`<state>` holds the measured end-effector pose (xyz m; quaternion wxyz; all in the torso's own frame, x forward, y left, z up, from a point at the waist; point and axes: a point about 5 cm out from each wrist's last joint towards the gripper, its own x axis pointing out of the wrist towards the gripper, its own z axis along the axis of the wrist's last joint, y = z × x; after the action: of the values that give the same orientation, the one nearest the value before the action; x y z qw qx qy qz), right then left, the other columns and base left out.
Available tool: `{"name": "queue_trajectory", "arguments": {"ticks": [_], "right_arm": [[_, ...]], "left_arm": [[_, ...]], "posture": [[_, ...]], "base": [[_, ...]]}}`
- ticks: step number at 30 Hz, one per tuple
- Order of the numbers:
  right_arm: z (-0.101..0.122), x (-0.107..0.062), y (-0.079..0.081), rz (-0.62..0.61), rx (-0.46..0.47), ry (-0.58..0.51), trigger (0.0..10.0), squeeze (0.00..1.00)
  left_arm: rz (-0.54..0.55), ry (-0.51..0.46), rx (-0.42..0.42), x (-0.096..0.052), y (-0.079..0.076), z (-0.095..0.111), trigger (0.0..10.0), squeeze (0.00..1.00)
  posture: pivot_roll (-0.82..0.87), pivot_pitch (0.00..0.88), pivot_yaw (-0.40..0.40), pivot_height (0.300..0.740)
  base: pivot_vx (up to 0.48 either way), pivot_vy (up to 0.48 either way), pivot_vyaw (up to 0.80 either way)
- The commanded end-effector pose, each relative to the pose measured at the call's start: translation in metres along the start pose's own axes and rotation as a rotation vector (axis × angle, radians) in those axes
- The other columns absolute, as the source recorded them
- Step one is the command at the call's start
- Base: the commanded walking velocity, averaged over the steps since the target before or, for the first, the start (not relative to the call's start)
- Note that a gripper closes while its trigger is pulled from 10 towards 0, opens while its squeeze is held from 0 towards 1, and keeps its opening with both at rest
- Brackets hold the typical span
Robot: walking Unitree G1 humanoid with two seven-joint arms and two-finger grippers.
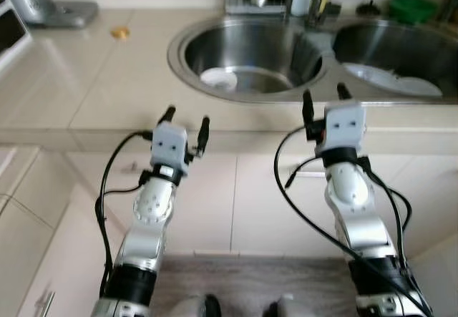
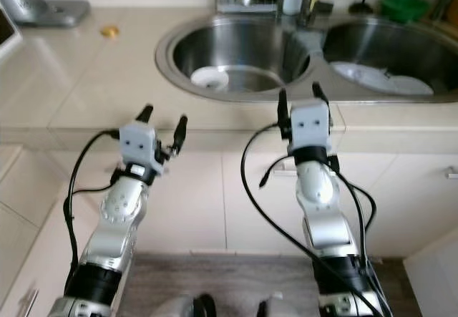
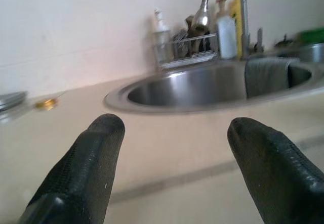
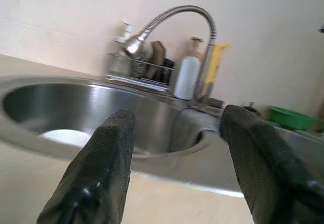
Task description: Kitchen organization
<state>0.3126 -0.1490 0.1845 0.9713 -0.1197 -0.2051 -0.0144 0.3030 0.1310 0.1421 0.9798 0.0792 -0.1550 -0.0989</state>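
While both grippers' fingers (image 1: 203,127) gape wide, white dishes (image 1: 219,79) lie in the steel sink (image 1: 182,49).

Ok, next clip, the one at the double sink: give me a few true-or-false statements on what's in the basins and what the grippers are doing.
1. The left gripper holds a plate. False: its fingers are open and hold nothing.
2. A white dish lies in the left basin. True.
3. The right gripper is open at the counter edge. True.
4. The faucet is running water. False: no water shows.
5. White plates lie in the right basin. True.
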Motion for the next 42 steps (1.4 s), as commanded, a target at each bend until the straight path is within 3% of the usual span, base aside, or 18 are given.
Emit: {"name": "queue_trajectory", "arguments": {"ticks": [1, 9, 15, 18, 20, 21, 23, 24, 25, 27, 42], "right_arm": [[0.002, -0.001, -0.003, -0.006, -0.013, -0.008, 10.0, 0.0], [-0.003, -0.01, -0.005, 0.031, -0.026, 0.023, 10.0, 0.0], [-0.03, -0.043, 0.007, 0.179, 0.0, 0.194, 10.0, 0.0], [-0.035, -0.049, 0.01, 0.208, 0.002, 0.227, 10.0, 0.0], [-0.055, -0.066, 0.012, 0.232, 0.009, 0.314, 10.0, 0.0], [-0.055, -0.066, 0.012, 0.232, 0.009, 0.314, 10.0, 0.0], [-0.076, -0.08, 0.011, 0.21, 0.092, 0.431, 10.0, 0.0], [-0.076, -0.08, 0.011, 0.21, 0.092, 0.431, 10.0, 0.0], [-0.083, -0.077, 0.008, 0.191, 0.158, 0.48, 10.0, 0.0], [-0.09, -0.073, 0.012, 0.217, 0.205, 0.536, 10.0, 0.0], [-0.089, -0.074, 0.012, 0.209, 0.228, 0.499, 10.0, 0.0]], "left_arm": [[-0.015, -0.005, -0.002, 0.0, -0.003, 0.002, 10.0, 0.0], [-0.013, 0.015, -0.002, -0.005, -0.001, -0.001, 10.0, 0.0], [0.026, 0.105, -0.029, -0.022, 0.009, -0.015, 10.0, 0.0], [0.03, 0.128, -0.031, -0.025, 0.01, -0.018, 10.0, 0.0], [0.018, 0.247, -0.049, -0.038, 0.007, -0.037, 10.0, 0.0], [0.018, 0.247, -0.049, -0.038, 0.007, -0.037, 10.0, 0.0], [0.044, 0.356, -0.152, -0.048, 0.006, -0.057, 10.0, 0.0], [0.044, 0.356, -0.152, -0.048, 0.006, -0.057, 10.0, 0.0], [0.038, 0.388, -0.181, -0.046, 0.007, -0.063, 10.0, 0.0], [-0.016, 0.418, -0.121, -0.04, 0.002, -0.065, 10.0, 0.0], [-0.017, 0.429, -0.147, -0.042, 0.006, -0.067, 10.0, 0.0]], "posture": [[-0.08, 0.019, 0.028, 0.74], [-0.08, 0.029, 0.024, 0.74], [-0.09, 0.037, 0.025, 0.74], [-0.09, 0.042, 0.026, 0.74], [-0.08, 0.048, 0.026, 0.74], [-0.08, 0.048, 0.026, 0.74], [-0.08, 0.044, 0.029, 0.74], [-0.08, 0.044, 0.029, 0.74], [-0.08, 0.049, 0.029, 0.74], [-0.08, 0.05, 0.031, 0.74], [-0.09, 0.047, 0.047, 0.74]], "base": [[-0.281, 0.0, 0.0], [-0.281, 0.0, 0.0], [-0.092, 0.0, 0.0], [0.0, 0.0, 0.0], [0.0, 0.0, 0.0], [0.0, 0.0, 0.0], [0.0, 0.0, 0.0], [0.0, 0.0, 0.0], [0.0, 0.0, 0.0], [0.0, 0.0, 0.0], [0.0, 0.0, 0.0]]}}
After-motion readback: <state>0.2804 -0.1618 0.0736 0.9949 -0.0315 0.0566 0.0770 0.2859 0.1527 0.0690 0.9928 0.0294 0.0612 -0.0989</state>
